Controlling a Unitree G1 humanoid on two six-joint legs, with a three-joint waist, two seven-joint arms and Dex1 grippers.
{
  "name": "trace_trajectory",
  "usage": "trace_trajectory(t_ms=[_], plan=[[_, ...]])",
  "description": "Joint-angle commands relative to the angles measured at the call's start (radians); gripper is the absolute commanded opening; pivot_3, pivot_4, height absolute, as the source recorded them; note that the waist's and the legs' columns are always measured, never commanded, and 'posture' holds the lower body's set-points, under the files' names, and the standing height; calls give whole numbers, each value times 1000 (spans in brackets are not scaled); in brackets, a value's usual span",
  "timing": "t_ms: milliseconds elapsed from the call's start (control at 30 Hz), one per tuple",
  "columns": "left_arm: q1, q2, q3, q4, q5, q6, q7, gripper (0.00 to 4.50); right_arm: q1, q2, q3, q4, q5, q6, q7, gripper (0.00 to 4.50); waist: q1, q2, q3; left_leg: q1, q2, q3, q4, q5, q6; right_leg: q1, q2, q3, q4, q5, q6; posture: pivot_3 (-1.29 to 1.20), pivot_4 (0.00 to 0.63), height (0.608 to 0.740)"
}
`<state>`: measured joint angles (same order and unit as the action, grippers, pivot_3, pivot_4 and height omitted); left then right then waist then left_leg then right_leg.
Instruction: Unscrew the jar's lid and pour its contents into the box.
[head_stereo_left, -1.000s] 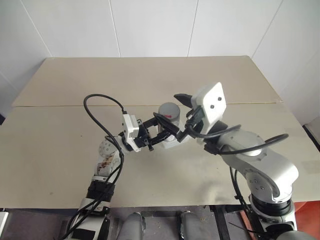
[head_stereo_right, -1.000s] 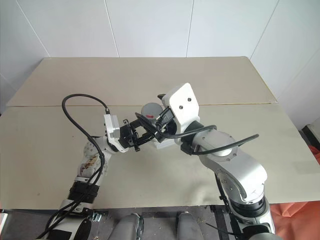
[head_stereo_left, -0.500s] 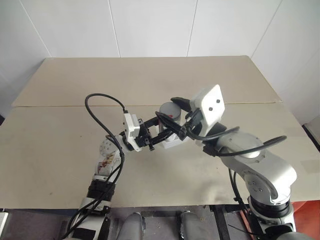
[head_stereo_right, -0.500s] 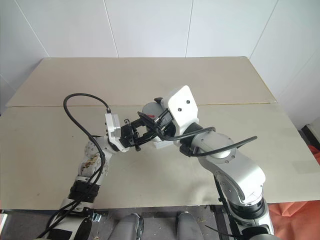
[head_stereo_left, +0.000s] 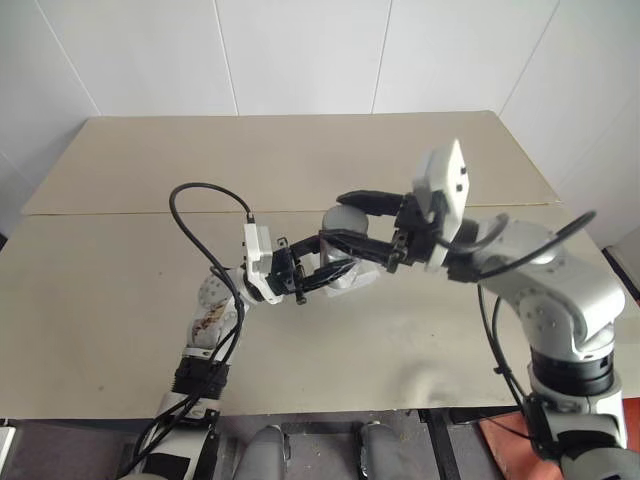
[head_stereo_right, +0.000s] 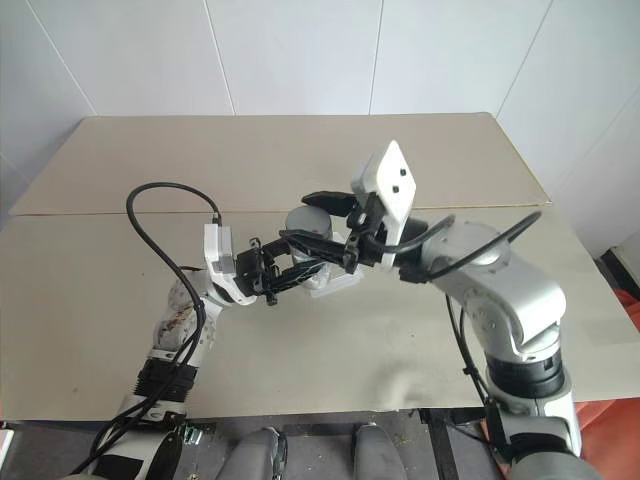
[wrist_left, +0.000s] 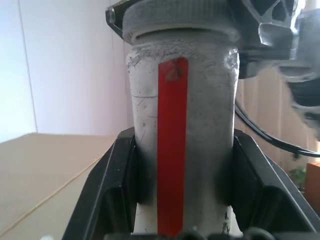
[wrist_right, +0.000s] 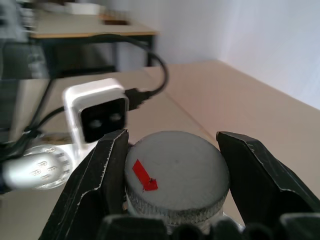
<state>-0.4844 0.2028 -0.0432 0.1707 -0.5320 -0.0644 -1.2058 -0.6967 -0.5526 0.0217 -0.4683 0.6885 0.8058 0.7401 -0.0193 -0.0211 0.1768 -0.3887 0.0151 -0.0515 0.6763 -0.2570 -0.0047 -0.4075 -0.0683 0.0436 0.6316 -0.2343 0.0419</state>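
My left gripper (head_stereo_left: 335, 268) is shut on the body of the jar (wrist_left: 180, 150) and holds it upright above the table. The jar is whitish and scuffed, with a vertical red stripe. Its grey lid (wrist_right: 175, 170), marked with a small red arrow, is still on top of it. My right gripper (head_stereo_left: 335, 217) reaches in level from the right and is shut on the lid, one finger on each side. The contents are hidden behind the scuffed wall. The white box (head_stereo_left: 345, 285) lies on the table just below the jar, partly covered by the gripper.
The beige table (head_stereo_left: 300, 150) has a seam running across its middle and white walls behind its far edge. A black cable (head_stereo_left: 205, 200) loops up from my left wrist. Bare table lies on every side of the box.
My right gripper has closed from wide open onto the lid, and its wrist has swung round to the right. The left gripper and the jar have stayed put.
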Motion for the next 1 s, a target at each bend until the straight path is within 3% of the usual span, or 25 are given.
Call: trace_trajectory(t_ms=[33,300,467,567,733,800,1000], plan=[[-20,-5,-22,-52,-10,2,-26,2111,-96,-18,13,137,15,-93,195,2771,-1,0,0,0,0,0,0,0,0,0,0,0,0,0,0,0,150,740],[11,-6,-33,-92,-13,24,-8,2111,-273,-17,100,452,-35,-188,543,2771,1,0,0,-1,0,0,0,0,0,0,0,0,0,0,0,0,150,740],[26,-7,-38,-109,-8,23,4,2111,-306,1,120,540,-91,-252,615,2771,2,0,0,-1,0,0,0,0,0,-1,0,0,0,0,0,0,150,740],[34,-2,-38,-115,-9,23,10,2111,-314,-1,116,548,-93,-213,608,2771,4,0,0,-1,0,0,0,0,0,-1,-1,0,0,0,0,0,150,740],[42,4,-36,-108,-8,28,17,2111,-293,-19,80,491,-99,-198,563,4358,4,1,0,-1,0,0,0,0,0,-1,-1,0,0,0,0,0,150,740],[47,4,-36,-107,-7,26,19,2111,-278,-34,51,457,-88,-196,548,4452,5,0,0,-1,0,0,0,0,0,-1,-1,0,0,0,0,0,150,740],[59,1,-23,-88,8,15,55,2111,-182,-111,-79,150,-41,-80,309,4452,7,1,0,-3,-1,0,0,0,0,-3,-2,0,0,0,0,0,150,740]])
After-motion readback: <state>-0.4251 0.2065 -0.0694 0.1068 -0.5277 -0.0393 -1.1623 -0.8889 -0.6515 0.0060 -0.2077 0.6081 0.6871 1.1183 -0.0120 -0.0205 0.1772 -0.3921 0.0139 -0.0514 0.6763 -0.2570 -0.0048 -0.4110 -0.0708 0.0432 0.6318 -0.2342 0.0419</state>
